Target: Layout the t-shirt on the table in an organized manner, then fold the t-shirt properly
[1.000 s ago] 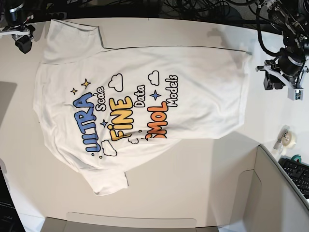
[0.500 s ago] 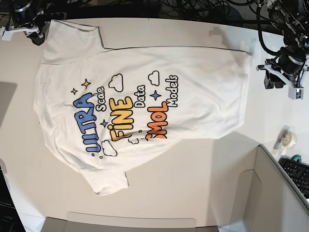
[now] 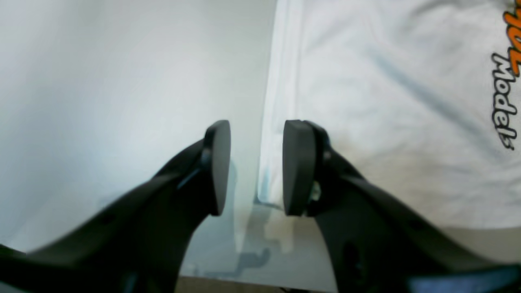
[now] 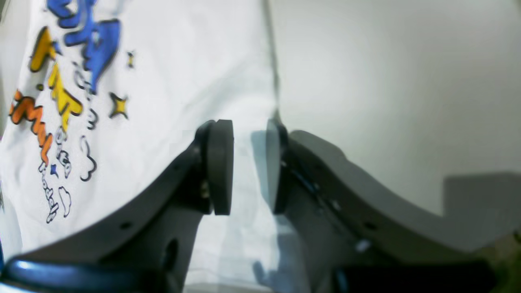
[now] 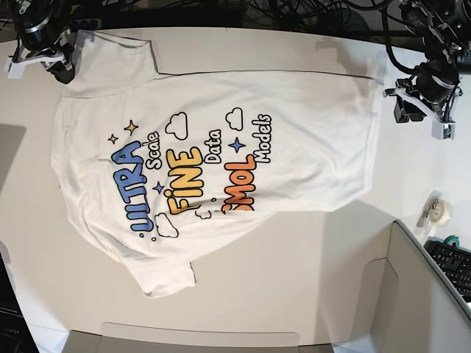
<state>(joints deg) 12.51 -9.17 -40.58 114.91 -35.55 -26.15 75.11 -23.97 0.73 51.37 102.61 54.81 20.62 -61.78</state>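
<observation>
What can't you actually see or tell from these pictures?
- Base view: the t-shirt has its lower edge folded under, hiding part of the orange word.
- Left wrist view: the print runs off the frame's right edge.
- Right wrist view: lettering is blurred, unreadable.
- Base view: the roll of tape is too small for detail.

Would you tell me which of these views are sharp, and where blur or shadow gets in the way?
Base view: sharp and evenly lit, the t-shirt lettering readable. Left wrist view: the left gripper is soft, with a faint shadow on the table. Right wrist view: the print is smeared, and the right gripper is out of focus.
</observation>
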